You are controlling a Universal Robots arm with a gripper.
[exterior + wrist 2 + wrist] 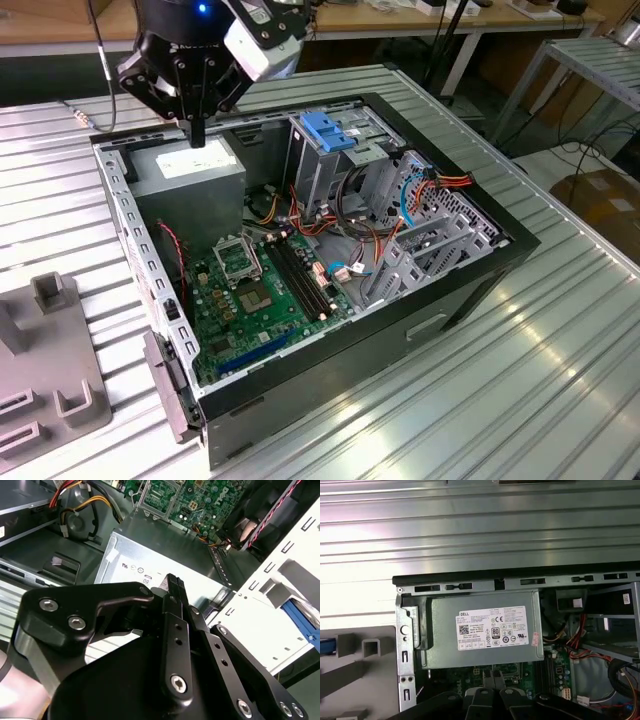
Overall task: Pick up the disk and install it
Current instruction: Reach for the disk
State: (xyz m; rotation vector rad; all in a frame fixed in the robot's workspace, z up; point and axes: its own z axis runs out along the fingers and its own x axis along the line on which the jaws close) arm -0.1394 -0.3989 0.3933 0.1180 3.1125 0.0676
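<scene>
**Hand** [197,132]: fingers pressed together with nothing between them. It hangs just above the power supply [480,635], in the corner of the open computer case [470,290] nearest the table's [560,390] far edge in the exterior view.

**Disk** [324,647]: a blue sliver, judged to be its side rail. It lies on the grey fixture [50,370], which stands on the table just beside the case wall, apart from the hand.

**Step:** pick-up not yet made. The hand is empty and the disk is outside the case.

**Drive cage** [325,135]: grey metal with a blue handle, inside the case.

**Labels:** a white sticker [492,628] on the power supply carries a barcode, certification marks and fine print.
</scene>
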